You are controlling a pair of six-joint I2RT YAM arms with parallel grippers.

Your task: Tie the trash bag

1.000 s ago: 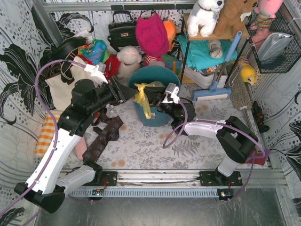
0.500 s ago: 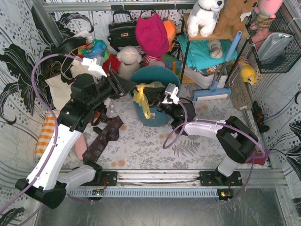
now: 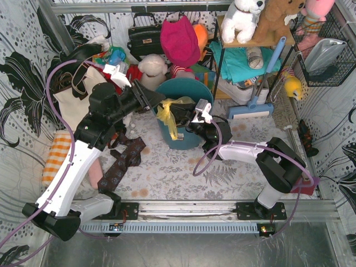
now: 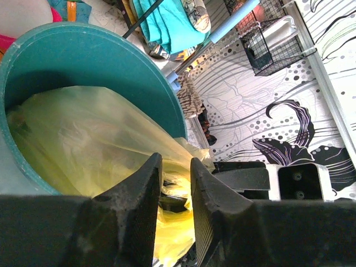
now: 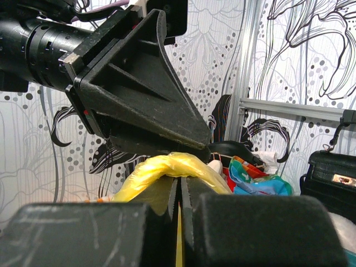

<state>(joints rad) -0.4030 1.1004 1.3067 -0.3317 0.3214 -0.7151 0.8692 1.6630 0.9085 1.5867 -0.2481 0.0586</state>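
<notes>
The yellow trash bag [image 3: 167, 114] sits in the teal bucket [image 3: 192, 89], its top gathered into a twisted strand with a tail hanging over the near rim. My right gripper [image 3: 186, 118] is shut on that strand; in the right wrist view the yellow plastic [image 5: 167, 164] loops over my closed gripper [image 5: 179, 181]. My left gripper [image 3: 160, 103] is at the bucket's left rim, right above the strand. In the left wrist view the left gripper [image 4: 175, 161] stands slightly apart, with the bag [image 4: 83, 133] and bucket [image 4: 111, 55] behind the gap. The bag's contents are hidden.
A cream tote [image 3: 75, 97] stands at the left and a black handbag [image 3: 144, 36] and pink hat [image 3: 179, 39] at the back. A shelf with teal cloth [image 3: 239, 55] and a blue brush [image 3: 256, 105] are at the right. A dark patterned cloth [image 3: 125, 161] lies near the left arm.
My left arm has swung right and up, shifting its gripper slightly beside the bag's gathered top. The right arm and the bag have stayed put.
</notes>
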